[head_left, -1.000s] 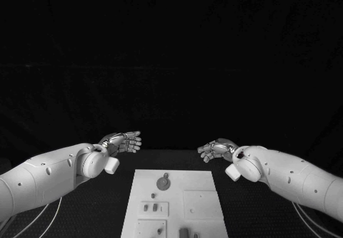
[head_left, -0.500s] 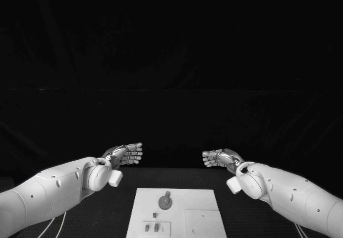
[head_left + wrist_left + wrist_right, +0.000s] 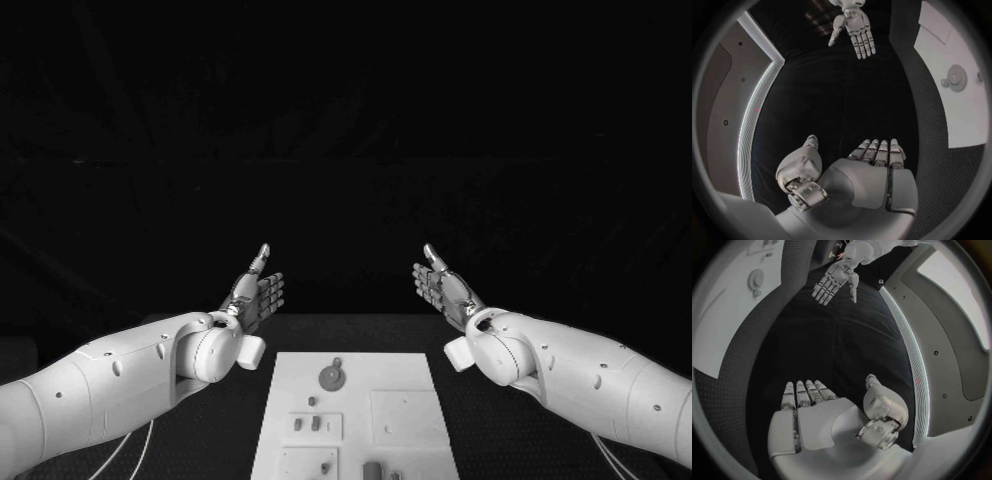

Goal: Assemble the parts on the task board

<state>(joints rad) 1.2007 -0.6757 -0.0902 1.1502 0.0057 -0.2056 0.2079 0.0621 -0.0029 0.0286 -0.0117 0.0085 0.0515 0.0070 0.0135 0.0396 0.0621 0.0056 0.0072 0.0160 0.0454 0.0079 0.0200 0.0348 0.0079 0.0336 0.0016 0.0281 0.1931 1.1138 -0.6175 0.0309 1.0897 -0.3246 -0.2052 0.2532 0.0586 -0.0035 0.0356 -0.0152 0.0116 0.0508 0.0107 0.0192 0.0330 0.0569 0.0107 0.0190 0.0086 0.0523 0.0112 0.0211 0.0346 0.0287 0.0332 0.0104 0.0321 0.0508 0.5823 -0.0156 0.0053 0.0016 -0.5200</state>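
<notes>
The white task board [image 3: 404, 375] lies in the middle of the table, near the front. A round part with a short stem [image 3: 332, 376] sits at its far end; small upright parts [image 3: 307, 424] stand in a square recess on its left side. My left hand [image 3: 255, 293] is raised beyond the board's far left corner, flat, fingers straight and together, holding nothing. My right hand [image 3: 443, 285] mirrors it beyond the far right corner, also flat and empty. The left wrist view shows the left palm [image 3: 873, 175] with the right hand [image 3: 854, 27] across from it; the right wrist view shows the right palm [image 3: 817, 420] facing the left hand [image 3: 834, 281].
The black table [image 3: 346, 335] stretches beyond the board between the two hands. The board's edge [image 3: 954, 75] and round part [image 3: 957, 77] lie to one side in the left wrist view. More recesses and parts [image 3: 371, 468] sit at the board's near end.
Both hands have gone from loosely curled to flat with fingers straight, and have risen. The head camera has shifted between pictures, so the board sits differently in view.
</notes>
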